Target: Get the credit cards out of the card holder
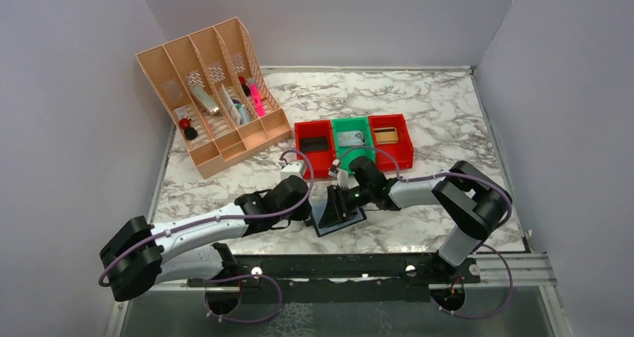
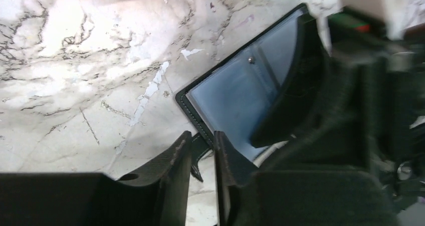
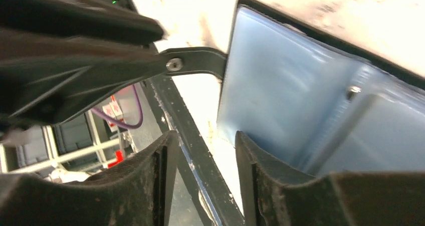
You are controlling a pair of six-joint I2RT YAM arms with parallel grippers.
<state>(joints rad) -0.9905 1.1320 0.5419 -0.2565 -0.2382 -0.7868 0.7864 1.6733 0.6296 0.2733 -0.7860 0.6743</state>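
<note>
The left pincer [image 2: 202, 138] is slightly open at the open card holder [image 2: 235, 95], by its tab [image 3: 198, 60], mid-frame. The right pincer [image 3: 205, 136] gapes, released, at its edge.

White marble-pattern table [image 1: 441, 113]. Far left on it stands a peach slotted organizer [image 1: 224, 154]. At centre, three bins touch in a row: red bin [image 1: 299, 146], green bin [image 1: 351, 120], second red bin [image 1: 407, 139]. An open black card holder [image 1: 336, 219] lies near the front, close to the bins.

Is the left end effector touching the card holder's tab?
Not touching. The right wrist view shows the card holder's tab free, just beyond the left end effector's open fingers.
</note>
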